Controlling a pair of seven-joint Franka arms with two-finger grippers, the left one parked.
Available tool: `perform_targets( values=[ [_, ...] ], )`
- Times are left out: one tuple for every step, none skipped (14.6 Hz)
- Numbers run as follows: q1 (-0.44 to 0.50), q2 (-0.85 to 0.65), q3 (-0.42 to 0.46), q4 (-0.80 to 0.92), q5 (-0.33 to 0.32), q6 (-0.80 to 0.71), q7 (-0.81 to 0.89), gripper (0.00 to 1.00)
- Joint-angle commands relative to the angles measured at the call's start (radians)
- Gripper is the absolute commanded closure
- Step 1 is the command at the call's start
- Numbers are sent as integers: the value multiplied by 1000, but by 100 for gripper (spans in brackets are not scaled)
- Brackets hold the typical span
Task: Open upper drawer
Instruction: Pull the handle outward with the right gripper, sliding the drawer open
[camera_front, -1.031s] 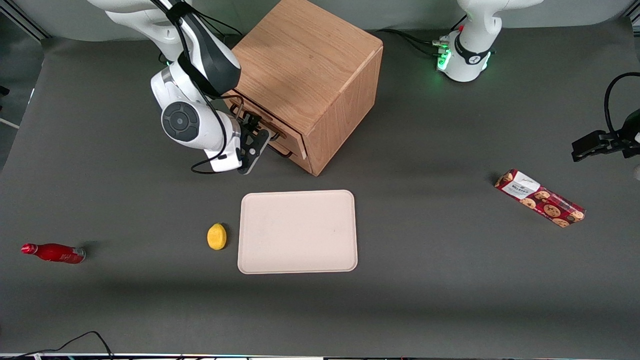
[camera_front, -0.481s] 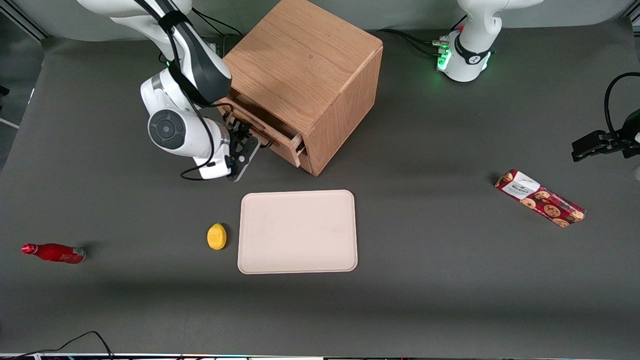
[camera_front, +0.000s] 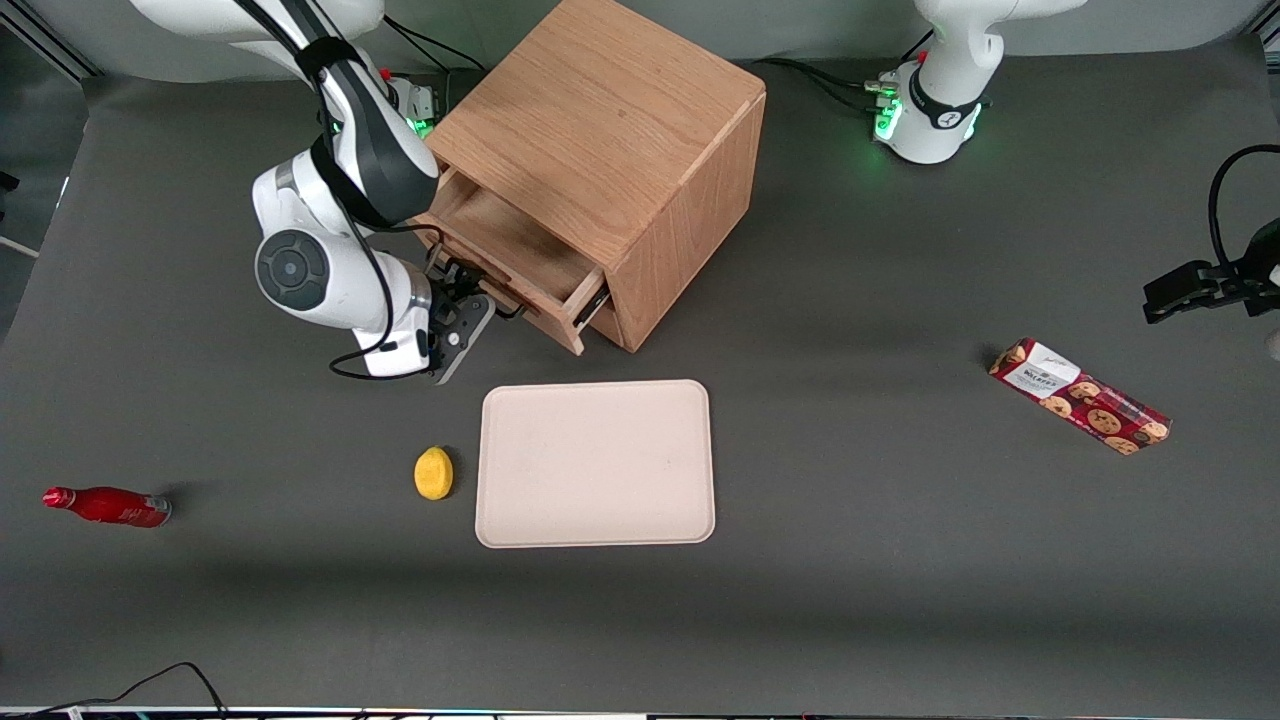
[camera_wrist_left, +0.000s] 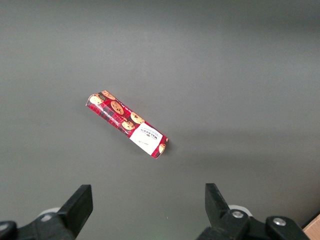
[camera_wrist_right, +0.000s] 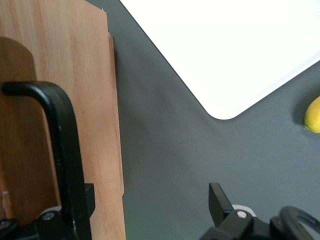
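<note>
The oak cabinet (camera_front: 610, 110) stands at the back of the table. Its upper drawer (camera_front: 510, 245) is pulled partly out, and its bare wooden floor shows. My gripper (camera_front: 476, 303) is at the drawer's front, at the thin dark bar handle (camera_front: 490, 290). In the right wrist view the gripper (camera_wrist_right: 150, 202) is open. One finger (camera_wrist_right: 86, 202) is against the black handle (camera_wrist_right: 62, 145) on the drawer front (camera_wrist_right: 95, 100). The other finger (camera_wrist_right: 219, 199) is out over the grey table. The lower drawer is hidden under the upper one.
A cream tray (camera_front: 595, 463) lies nearer the front camera than the cabinet, with a yellow lemon (camera_front: 433, 472) beside it. A red bottle (camera_front: 108, 505) lies toward the working arm's end. A cookie box (camera_front: 1080, 396) lies toward the parked arm's end.
The gripper has moved away from the cabinet toward the front camera. The upper drawer has come with it, from shut to partly open.
</note>
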Motion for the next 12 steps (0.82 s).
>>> perform_targets(
  values=[
    [3, 1, -34, 3, -36, 22, -25, 0],
    [3, 1, -39, 5, -41, 23, -28, 0],
    [3, 1, -50, 6, -45, 26, -33, 0],
    [3, 1, -67, 8, -51, 31, -34, 0],
    [1, 1, -70, 15, -53, 34, -34, 0],
    [-2, 1, -74, 17, -53, 34, -34, 0],
    [-5, 3, -81, 20, -53, 35, -34, 0],
    [-5, 5, -84, 22, -56, 35, -34, 0],
    [-11, 8, -84, 26, -65, 37, -34, 0],
    [-13, 9, -85, 34, -74, 37, -34, 0],
    [-13, 12, -102, 37, -75, 37, -36, 0],
    [-13, 15, -113, 45, -76, 37, -36, 0]
  ],
)
